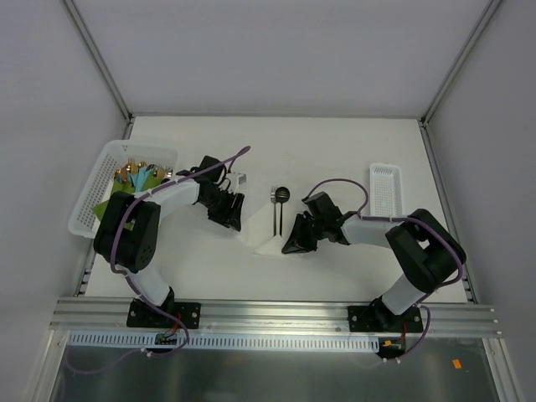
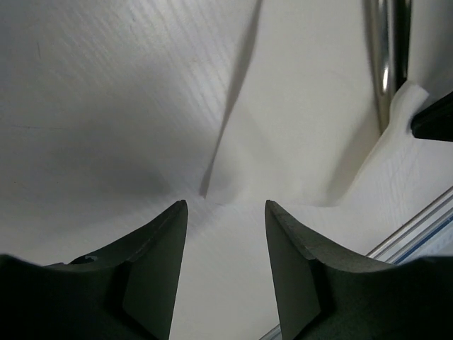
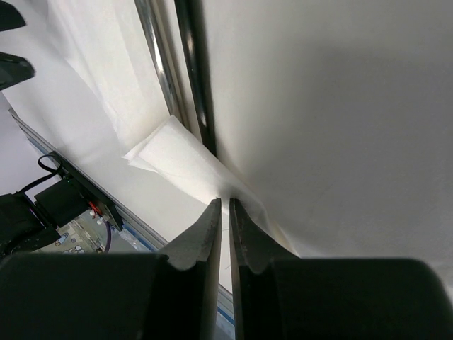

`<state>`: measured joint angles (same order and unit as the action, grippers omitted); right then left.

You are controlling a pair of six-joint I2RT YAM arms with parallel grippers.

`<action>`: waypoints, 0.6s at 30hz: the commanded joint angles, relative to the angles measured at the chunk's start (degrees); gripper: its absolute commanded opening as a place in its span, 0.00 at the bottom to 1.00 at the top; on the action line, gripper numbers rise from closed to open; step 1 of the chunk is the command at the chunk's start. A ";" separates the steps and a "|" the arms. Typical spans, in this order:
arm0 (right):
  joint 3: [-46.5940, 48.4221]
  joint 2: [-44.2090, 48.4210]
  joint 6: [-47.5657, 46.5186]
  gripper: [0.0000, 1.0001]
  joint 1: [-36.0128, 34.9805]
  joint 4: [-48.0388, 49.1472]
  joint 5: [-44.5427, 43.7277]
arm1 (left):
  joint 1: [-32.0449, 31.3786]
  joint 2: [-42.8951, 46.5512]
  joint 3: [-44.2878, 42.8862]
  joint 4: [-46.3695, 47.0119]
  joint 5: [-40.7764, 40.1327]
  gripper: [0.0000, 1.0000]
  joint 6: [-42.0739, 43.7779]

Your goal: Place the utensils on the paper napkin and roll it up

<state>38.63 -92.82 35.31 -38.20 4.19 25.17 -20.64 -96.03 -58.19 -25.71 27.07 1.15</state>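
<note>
Seen from above, a white tabletop [image 1: 209, 268] carries a paper napkin [image 1: 261, 239] at its centre, between two black robot arms. A black spoon [image 1: 282, 195] and a thin silver fork [image 1: 275, 213] lie side by side on the napkin, their heads pointing away from the arms. The left hand [image 1: 233, 219] sits at the napkin's left edge and the right hand [image 1: 295, 243] at its near right corner. A white basket [image 1: 94, 201] at the far left holds gold cutlery [image 1: 134, 170] and green cloths [image 1: 149, 177]. A small white tray [image 1: 385, 188] lies at the right.

From the left wrist, the left hand [image 2: 226, 205] stands about half open, gripping nothing. The napkin [image 2: 283, 142] lies just past its fingertips, creased and slightly raised. The spoon and fork handles show at the upper right.

From the right wrist, the right hand [image 3: 225, 204] is almost closed, its tips pinching a lifted, folded corner of the napkin [image 3: 177, 159]. Both handles run just beyond that fold.
</note>
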 commanded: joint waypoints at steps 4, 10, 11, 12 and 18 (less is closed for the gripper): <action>0.92 -0.52 -0.42 0.12 -0.48 -0.05 -0.47 | -0.27 -4.60 -0.52 -2.76 -3.86 0.49 0.08; 1.01 -0.70 -0.33 0.12 -0.56 -0.05 -0.56 | -0.89 -8.73 -0.78 -3.55 -0.45 0.47 -0.18; 1.09 -0.79 -0.33 0.12 -0.56 -0.05 -0.56 | -0.98 -9.17 -1.22 -3.73 -0.35 0.47 -0.01; 1.18 -0.96 -0.24 0.12 -0.56 -0.05 -0.56 | -0.98 -9.52 -1.48 -4.25 -0.09 0.46 -0.09; 1.36 -1.14 -0.07 0.12 -0.57 -0.05 -0.56 | -1.94 -12.16 -2.54 -4.87 1.49 0.44 -0.88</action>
<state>38.89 -93.25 35.33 -38.30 4.27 25.36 -21.17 -104.25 -61.95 -28.73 30.24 -0.21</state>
